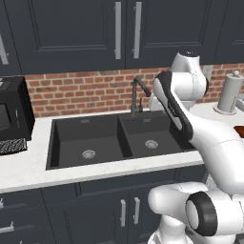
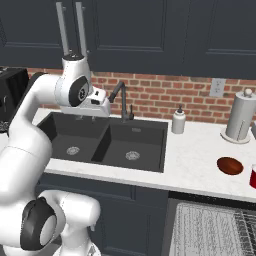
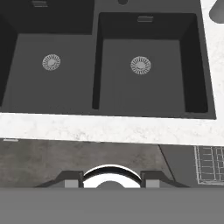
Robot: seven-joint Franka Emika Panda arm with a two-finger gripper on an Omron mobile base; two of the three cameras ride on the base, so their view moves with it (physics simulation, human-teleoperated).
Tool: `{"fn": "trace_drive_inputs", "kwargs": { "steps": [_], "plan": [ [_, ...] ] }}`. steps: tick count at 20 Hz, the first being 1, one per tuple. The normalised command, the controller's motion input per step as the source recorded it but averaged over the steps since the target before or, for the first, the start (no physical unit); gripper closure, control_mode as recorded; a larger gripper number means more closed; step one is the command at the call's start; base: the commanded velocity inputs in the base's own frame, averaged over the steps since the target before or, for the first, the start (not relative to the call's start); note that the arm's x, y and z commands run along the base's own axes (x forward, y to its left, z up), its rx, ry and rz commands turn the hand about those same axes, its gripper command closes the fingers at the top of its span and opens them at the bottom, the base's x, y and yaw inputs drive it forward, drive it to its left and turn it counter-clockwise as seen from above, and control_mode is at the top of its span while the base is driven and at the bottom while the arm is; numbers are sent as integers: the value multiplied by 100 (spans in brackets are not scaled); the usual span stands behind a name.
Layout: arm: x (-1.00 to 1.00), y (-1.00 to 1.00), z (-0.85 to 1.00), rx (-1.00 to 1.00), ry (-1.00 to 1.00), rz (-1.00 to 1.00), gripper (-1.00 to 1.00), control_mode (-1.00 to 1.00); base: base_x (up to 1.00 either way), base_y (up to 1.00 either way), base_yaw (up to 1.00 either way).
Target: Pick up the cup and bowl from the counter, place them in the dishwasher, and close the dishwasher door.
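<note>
Grey wire rack (image 2: 215,230) of the dishwasher sits pulled out nearest; beyond it, bowl (image 2: 230,166) and cup (image 2: 252,176) wait on the counter (image 2: 195,160). Over the sink (image 2: 107,140), the gripper (image 3: 111,180) hangs part-spread, empty: swing right, descend squarely over one rim.

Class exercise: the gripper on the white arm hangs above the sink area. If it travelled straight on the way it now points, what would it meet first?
Probably the front edge of the long white marbled stone counter, with the black double-basin sink just beyond it. The gripper has nothing between its fingertips; depth here is hard to judge.
</note>
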Motion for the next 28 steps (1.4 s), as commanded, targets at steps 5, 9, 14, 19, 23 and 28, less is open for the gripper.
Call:
{"fn": "trace_drive_inputs", "kwargs": {
  "steps": [5, 9, 14, 19, 23, 28],
  "plan": [
    [-47, 0, 0, 0, -5, 0, -100, -100, 0, 0, 0],
    [-97, 0, 1, 0, -24, 0, -100, -100, 0, 0, 0],
    [-100, -1, 0, 4, -26, 0, -100, -100, 0, 0, 0],
    [-72, 0, 0, 1, -17, -5, -100, -100, 0, 0, 0],
    [-33, 0, 3, 0, -1, -10, -100, -100, 0, 0, 0],
    [-5, 0, 11, 0, 0, -9, -100, 100, -2, 0, -2]
  ]
}}
